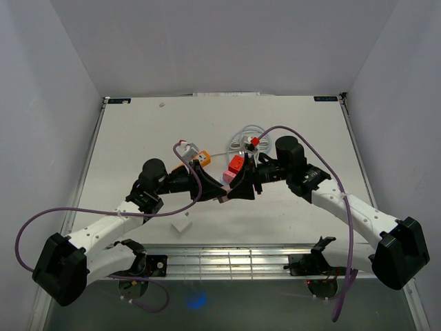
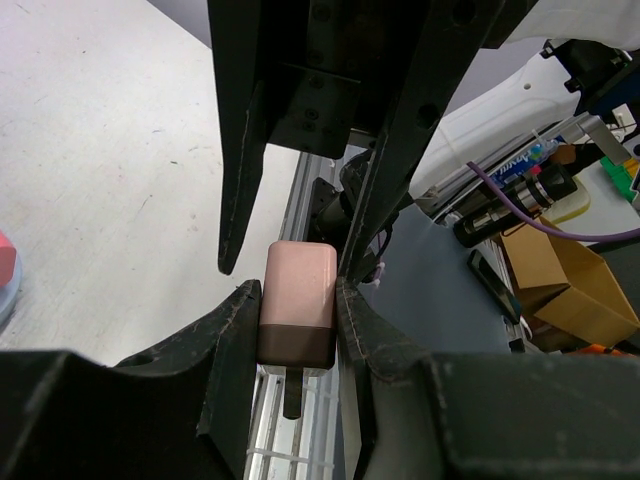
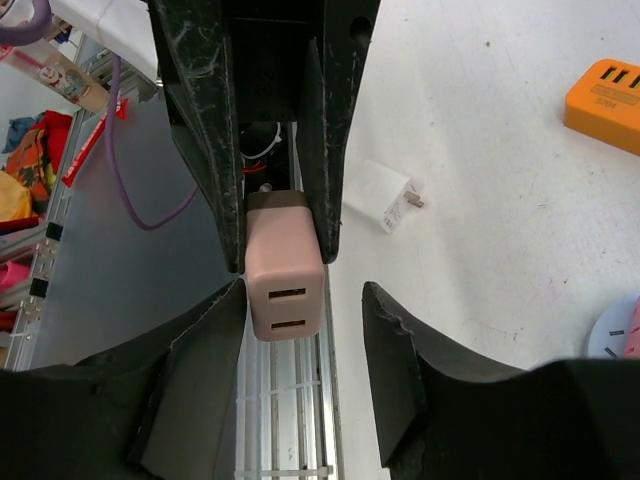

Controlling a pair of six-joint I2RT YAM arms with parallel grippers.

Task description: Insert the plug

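Note:
A pink USB charger plug [image 2: 298, 290] is clamped between the fingers of my left gripper [image 2: 297, 305], its metal prong pointing back toward the left wrist camera. In the top view the two grippers meet tip to tip above the table's near middle, left gripper [image 1: 219, 189] and right gripper [image 1: 239, 187]. In the right wrist view the pink plug [image 3: 283, 270] shows its two USB slots. My right gripper [image 3: 305, 300] is open around its tip, with a clear gap on the right side. An orange power strip [image 3: 605, 92] lies on the table.
A white charger [image 1: 181, 225] lies on the table near the front rail, also seen in the right wrist view [image 3: 385, 195]. Orange and red blocks [image 1: 236, 163] and a coiled white cable [image 1: 248, 134] sit behind the grippers. The metal rail [image 1: 227, 261] runs along the near edge.

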